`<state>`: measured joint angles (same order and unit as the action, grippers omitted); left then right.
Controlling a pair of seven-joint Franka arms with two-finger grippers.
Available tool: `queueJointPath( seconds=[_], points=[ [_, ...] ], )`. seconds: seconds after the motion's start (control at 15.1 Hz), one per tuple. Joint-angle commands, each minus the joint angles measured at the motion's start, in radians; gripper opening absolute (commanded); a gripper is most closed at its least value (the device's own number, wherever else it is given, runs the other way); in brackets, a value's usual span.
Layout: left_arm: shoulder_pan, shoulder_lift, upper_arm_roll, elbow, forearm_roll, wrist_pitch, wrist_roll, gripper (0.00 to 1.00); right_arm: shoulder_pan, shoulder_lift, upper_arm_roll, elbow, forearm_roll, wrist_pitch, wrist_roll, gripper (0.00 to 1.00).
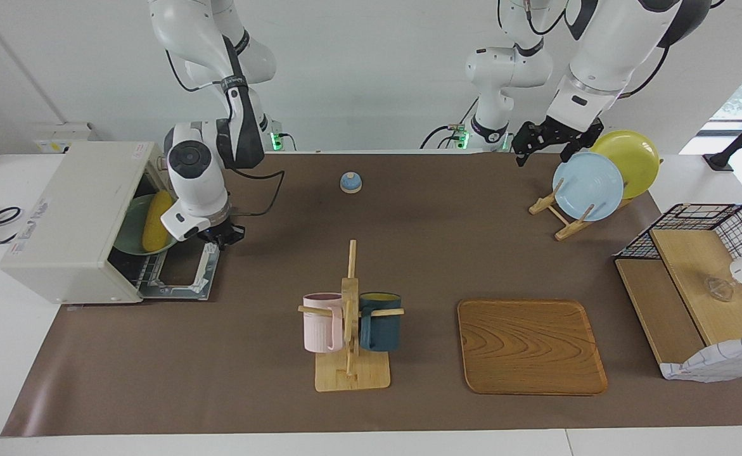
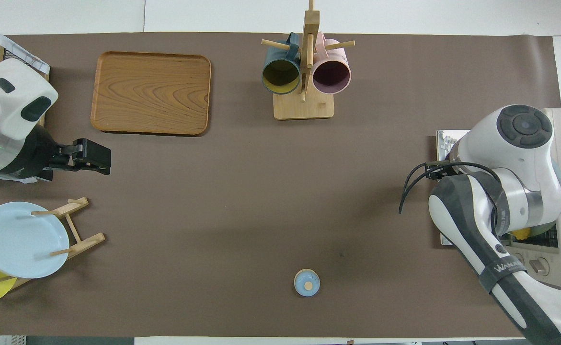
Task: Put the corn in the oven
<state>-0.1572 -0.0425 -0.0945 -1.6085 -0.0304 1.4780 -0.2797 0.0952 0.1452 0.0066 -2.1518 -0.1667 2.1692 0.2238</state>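
Note:
The yellow corn (image 1: pixel 156 221) lies on a mint-green plate (image 1: pixel 128 231) on the rack inside the off-white oven (image 1: pixel 73 209) at the right arm's end of the table. The oven door (image 1: pixel 184 273) hangs open and flat. My right gripper (image 1: pixel 222 235) is shut and empty, just outside the oven mouth over the door's edge. In the overhead view the right arm hides most of the door, and only a tip of the corn (image 2: pixel 520 234) shows. My left gripper (image 1: pixel 542 149) waits open and empty beside the plate rack, and the left gripper (image 2: pixel 99 160) shows in the overhead view too.
A mug rack (image 1: pixel 350 329) with a pink and a dark blue mug stands mid-table. A wooden tray (image 1: pixel 531 347) lies beside it. A rack holds a blue plate (image 1: pixel 587 185) and a yellow plate (image 1: pixel 630 158). A small blue bell (image 1: pixel 350 182) sits near the robots. A wire shelf (image 1: pixel 700 278) stands at the left arm's end.

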Motion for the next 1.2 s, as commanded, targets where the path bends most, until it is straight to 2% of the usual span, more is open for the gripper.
queueJointPath(
  seconds=[0.0, 0.53, 1.0, 1.13],
  points=[
    [0.002, 0.004, 0.004, 0.018, -0.006, -0.022, 0.002, 1.0, -0.003, 0.027, 0.006, -0.005, 0.013, 0.029, 0.014, 0.0],
    [0.008, 0.004, 0.006, 0.018, -0.006, -0.024, -0.003, 1.0, -0.005, 0.022, 0.003, -0.043, -0.02, -0.002, 0.015, 0.0],
    [0.008, 0.004, 0.006, 0.018, -0.006, -0.024, -0.003, 1.0, -0.005, 0.016, 0.003, -0.039, -0.206, -0.058, 0.012, 0.0],
    [0.01, 0.004, 0.006, 0.018, -0.006, -0.024, -0.003, 1.0, -0.012, 0.02, 0.004, 0.01, -0.252, -0.127, -0.01, 0.0]
  ],
)
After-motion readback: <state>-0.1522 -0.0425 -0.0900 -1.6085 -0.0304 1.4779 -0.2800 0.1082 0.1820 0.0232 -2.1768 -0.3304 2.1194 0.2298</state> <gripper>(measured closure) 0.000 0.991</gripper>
